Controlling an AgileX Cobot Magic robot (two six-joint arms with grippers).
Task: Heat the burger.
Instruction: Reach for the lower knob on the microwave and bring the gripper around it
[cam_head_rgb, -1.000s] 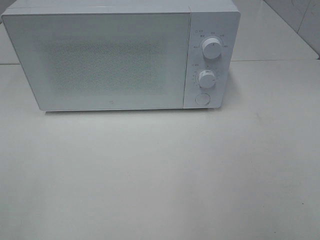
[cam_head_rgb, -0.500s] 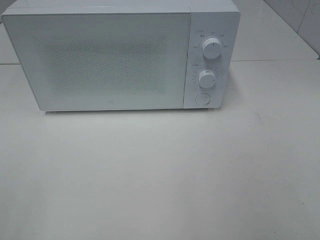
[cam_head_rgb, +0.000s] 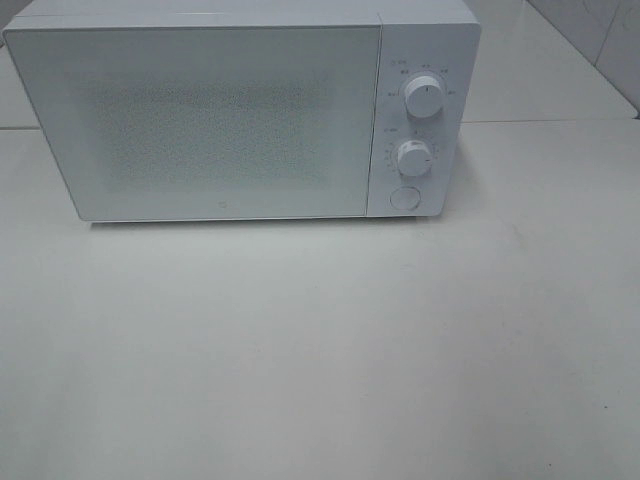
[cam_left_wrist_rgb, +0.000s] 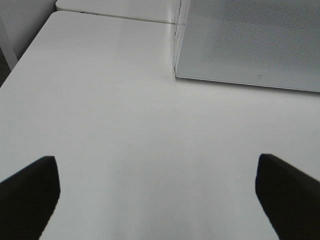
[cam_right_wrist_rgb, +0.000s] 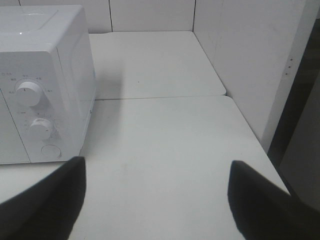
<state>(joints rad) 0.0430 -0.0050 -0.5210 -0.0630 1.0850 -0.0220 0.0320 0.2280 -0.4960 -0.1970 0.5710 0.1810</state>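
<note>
On the left side, the left gripper (cam_left_wrist_rgb: 155, 161) hangs over the bare white table (cam_head_rgb: 320, 350) with its 2 dark fingers (cam_left_wrist_rgb: 25, 200) spread wide and nothing between them. Its wrist view shows the near left corner of the microwave (cam_head_rgb: 220, 120) ahead. The white microwave stands at the back of the table, and its door (cam_head_rgb: 200, 120) is shut flush with the body. The door's frosted, dotted window gives no view inside. To the right of the door is the control panel, with 2 white knobs stacked, the upper knob (cam_head_rgb: 424, 99) above the lower knob (cam_head_rgb: 413, 158), and 1 round button (cam_head_rgb: 404, 198) beneath them. The burger shows in none of the 3 views, so its place cannot be told. Farther right, the right gripper (cam_right_wrist_rgb: 157, 164) hovers over the table near the microwave's right side, its 2 fingers (cam_right_wrist_rgb: 260, 205) also held wide apart and gripping nothing. Neither gripper appears in the high view. A white wall (cam_right_wrist_rgb: 250, 60) borders the table on that side.
</note>
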